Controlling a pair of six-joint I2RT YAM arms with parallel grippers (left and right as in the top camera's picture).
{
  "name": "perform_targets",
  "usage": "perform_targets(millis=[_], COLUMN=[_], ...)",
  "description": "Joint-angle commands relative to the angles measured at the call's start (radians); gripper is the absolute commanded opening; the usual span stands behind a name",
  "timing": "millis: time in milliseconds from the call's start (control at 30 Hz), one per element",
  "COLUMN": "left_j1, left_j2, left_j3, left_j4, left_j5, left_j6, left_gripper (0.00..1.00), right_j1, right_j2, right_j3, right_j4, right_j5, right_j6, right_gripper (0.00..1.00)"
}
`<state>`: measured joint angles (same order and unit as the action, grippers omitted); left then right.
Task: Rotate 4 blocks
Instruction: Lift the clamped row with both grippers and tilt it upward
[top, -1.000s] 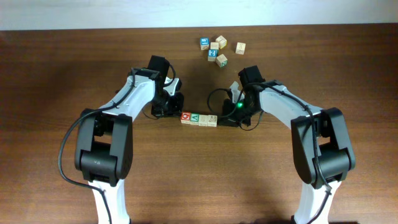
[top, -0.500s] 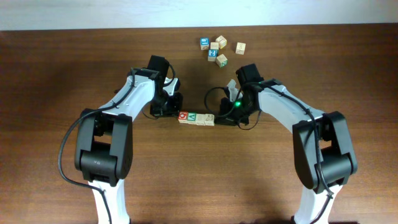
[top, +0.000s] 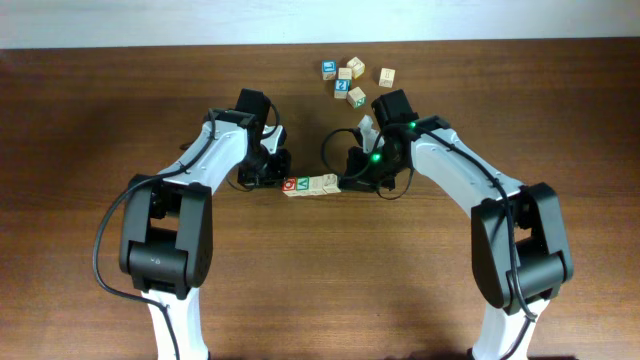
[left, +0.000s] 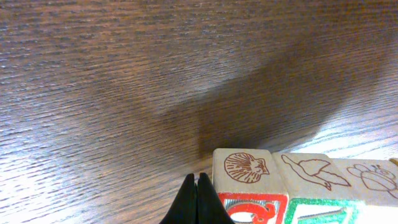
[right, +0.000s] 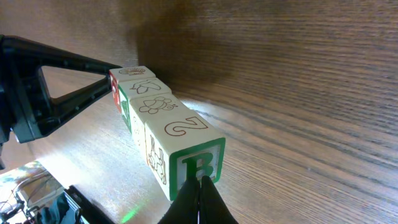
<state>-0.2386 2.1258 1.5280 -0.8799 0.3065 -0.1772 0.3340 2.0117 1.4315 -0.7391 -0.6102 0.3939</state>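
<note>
Block row (top: 310, 186) sits centre-scene, long axis left-right, slightly skewed. Left gripper (left: 196, 193) is pinched closed and empty at its left end. Right gripper (right: 200, 190) is the same at its right end.

Overhead, the light is even and sharp over the worktop (top: 80, 120), with a green lamp (top: 375, 157) glowing just past centre. The left wrist view has pale glare at 4 o'clock and a broad shadow running toward 2 o'clock. In the right wrist view glare whitens the wood beside the blocks (right: 168, 134), and 12 o'clock is dark.
</note>
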Motion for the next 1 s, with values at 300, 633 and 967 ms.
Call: perform_targets(millis=[300,633,967], left_j1=[-0.028,-0.028,-0.028], left_j2=[-0.008,-0.008,-0.008], left_j3=[0.014,0.014,0.014], left_j4=[0.003,0.003,0.003], left_j5=[0.122,0.122,0.122], left_j6=[-0.009,-0.009,-0.009], left_gripper=[0.0,0.0,0.0], right_j1=[0.096,0.132,0.132], right_j2=[-0.021,-0.021,-0.021], right_j3=[0.062,0.095,0.095], right_j4=[-0.005,-0.031,-0.013], right_j5=[-0.051,-0.025,-0.013], right_j6=[0.002,-0.003,0.006], right_gripper=[0.05,0.05,0.04])
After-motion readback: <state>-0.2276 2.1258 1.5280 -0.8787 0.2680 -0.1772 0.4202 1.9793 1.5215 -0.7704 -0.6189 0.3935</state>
